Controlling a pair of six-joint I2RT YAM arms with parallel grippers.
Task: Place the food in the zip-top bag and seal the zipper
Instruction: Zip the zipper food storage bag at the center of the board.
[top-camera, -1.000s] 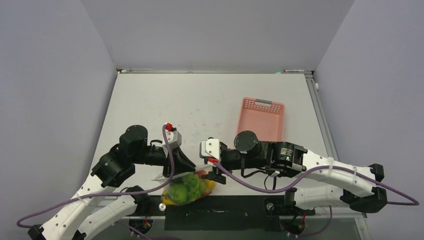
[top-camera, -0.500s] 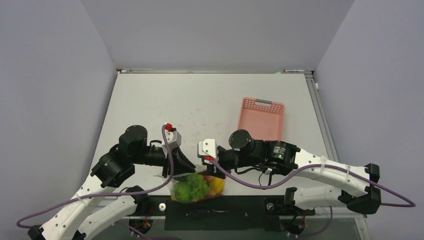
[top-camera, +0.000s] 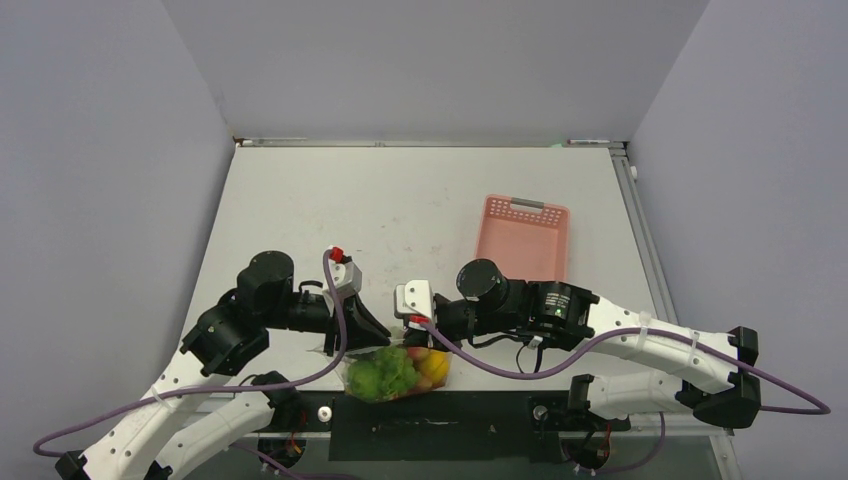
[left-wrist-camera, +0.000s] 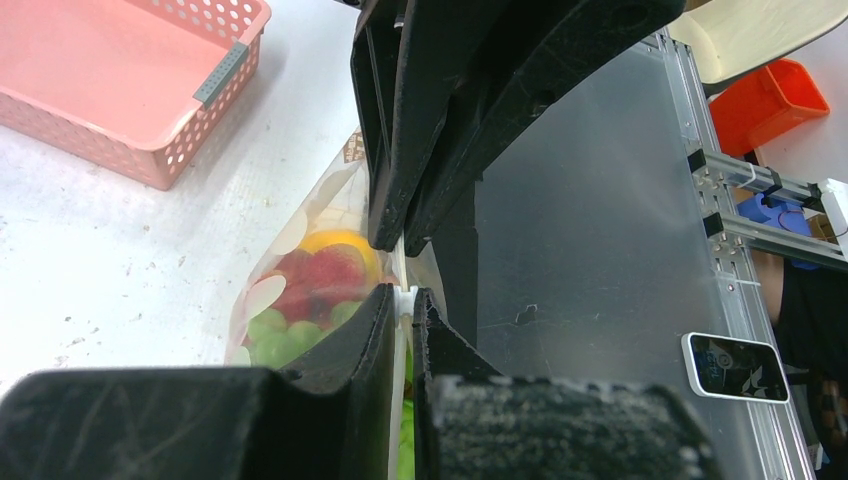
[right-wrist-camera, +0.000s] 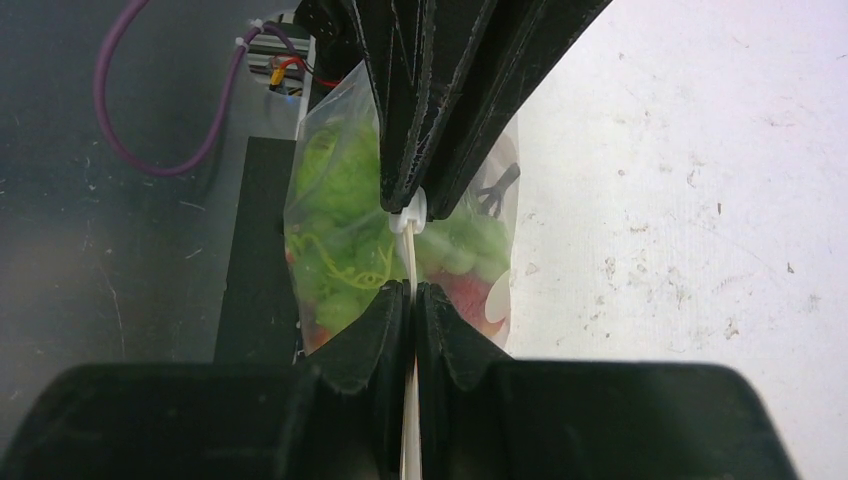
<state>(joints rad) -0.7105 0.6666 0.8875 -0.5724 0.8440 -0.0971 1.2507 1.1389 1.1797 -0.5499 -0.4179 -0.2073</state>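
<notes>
The clear zip-top bag hangs at the table's near edge, held up between my two grippers. Inside it the food shows: a green leafy piece, a yellow piece, red fruit and green grapes. My left gripper is shut on the whitish zipper along the bag's mouth. My right gripper is shut on the same strip, facing the left one. The two sets of fingertips stand a short gap apart. A small white nub sits on the strip at the left gripper's tips.
The pink slotted basket lies behind the right arm with no food showing in it. A black mat runs along the near edge under the bag. Off the table lie a phone and an orange bin.
My right gripper has moved down a little and closed on the zipper. The bag has swung a little right and now hangs straighter. The left arm has stayed put.
</notes>
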